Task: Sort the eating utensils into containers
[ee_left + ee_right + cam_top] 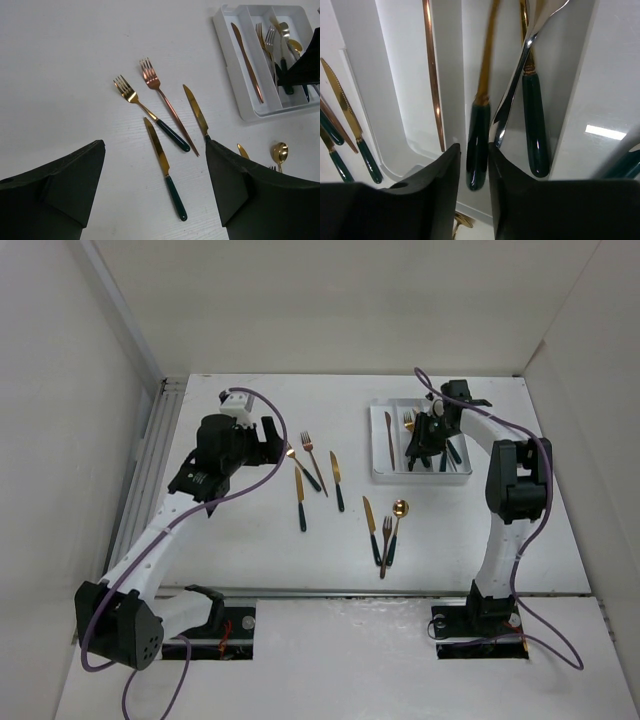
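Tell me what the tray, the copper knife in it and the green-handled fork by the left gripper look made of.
The tray looks like white plastic: smooth moulded walls, rounded corners. The knife seems one-piece metal with a polished copper finish that glints. The fork has a shiny gold-toned metal head; its glossy dark green handle may be resin or enamel, unclear.
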